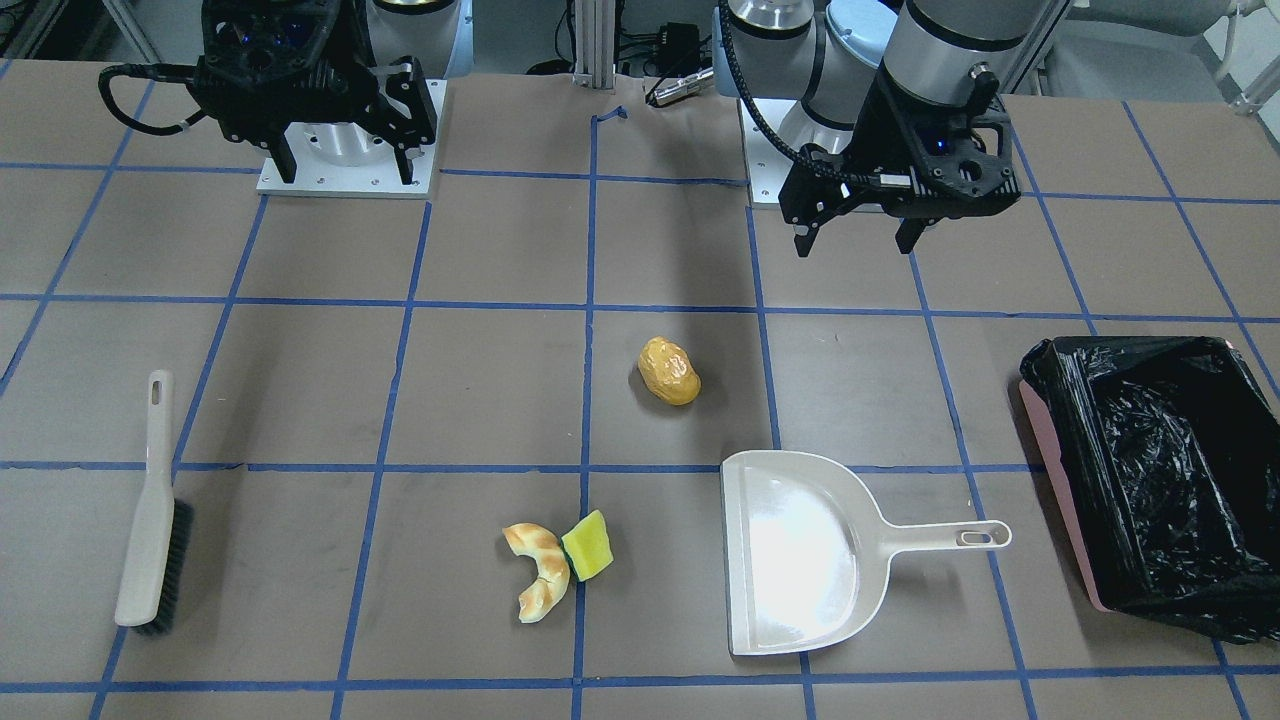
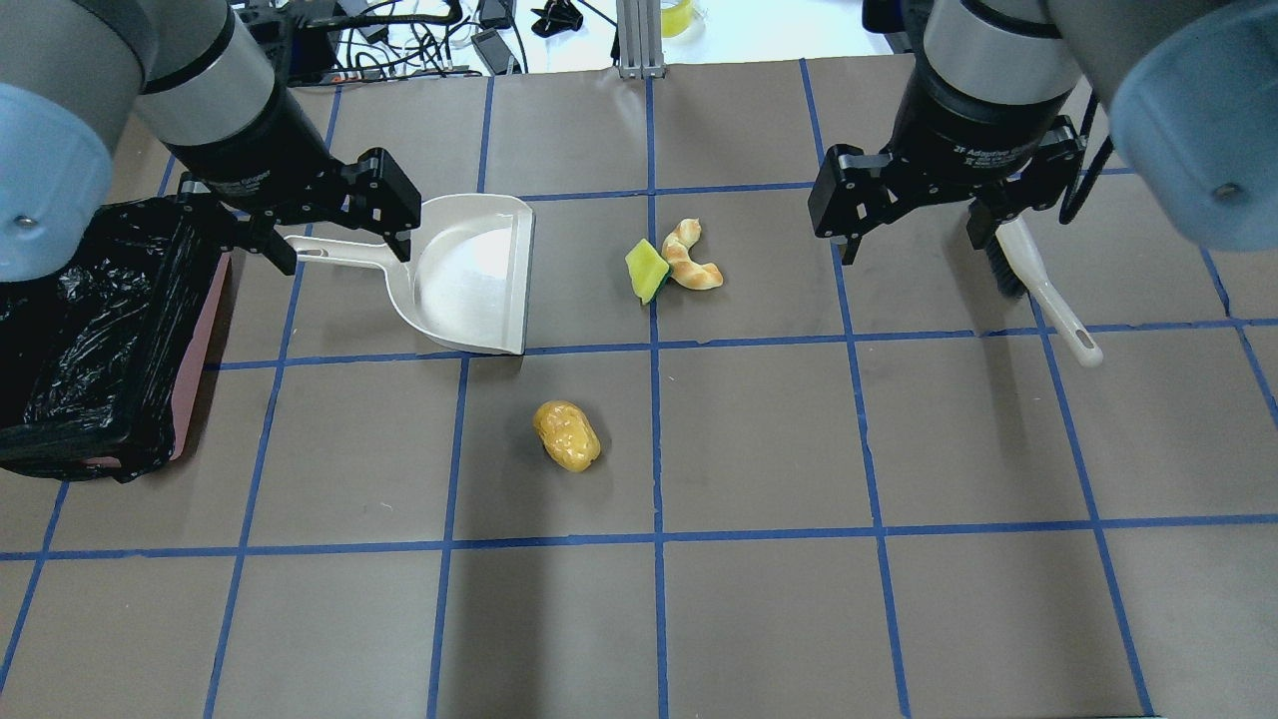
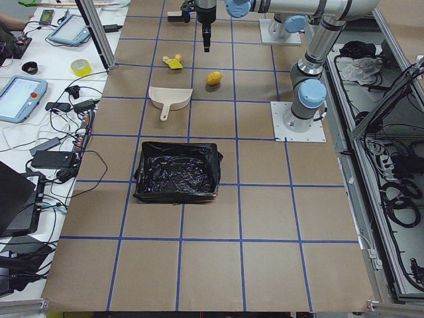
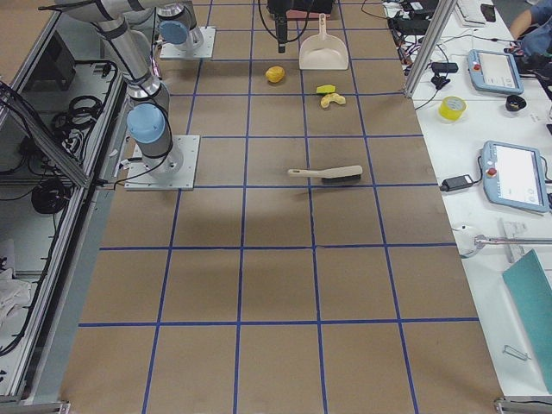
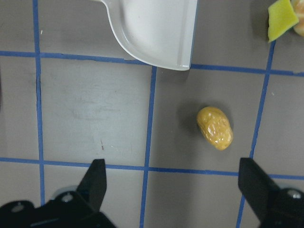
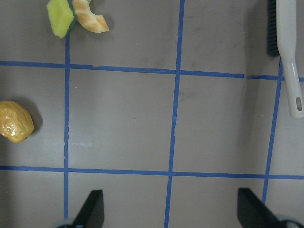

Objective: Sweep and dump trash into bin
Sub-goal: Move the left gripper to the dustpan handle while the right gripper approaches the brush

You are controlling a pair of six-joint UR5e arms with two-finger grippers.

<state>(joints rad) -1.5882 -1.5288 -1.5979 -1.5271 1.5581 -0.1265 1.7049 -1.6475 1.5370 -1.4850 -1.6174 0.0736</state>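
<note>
Croissant-like piece [image 1: 538, 572] and sponge block [image 1: 588, 545] touching on tabletop, near empty dustpan [image 1: 790, 560]; brush [image 1: 150, 510] lying well apart. Potato-like lump [image 1: 669, 371] beyond, loose. Bin [image 1: 1120, 352]: no trash visible inside. Left gripper [image 1: 856, 240], right gripper [image 1: 348, 168] hover farthest, spread wide, holding nothing. Sweeping judged not begun.

On the desk [image 2: 759, 449], the bin [image 2: 200, 369] sits just past the handle end of the dustpan [image 2: 469, 275]. Off the dustpan's mouth lie the sponge block [image 2: 646, 270] and the croissant piece [image 2: 691, 258], touching each other, with the brush [image 1: 152, 490] well beyond them. The potato lump [image 2: 566, 435] lies on the dustpan's robot side.

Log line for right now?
left gripper open, empty | right gripper open, empty | brush, dustpan ungrasped | potato, croissant, sponge unswept | bin no trash visible
</note>
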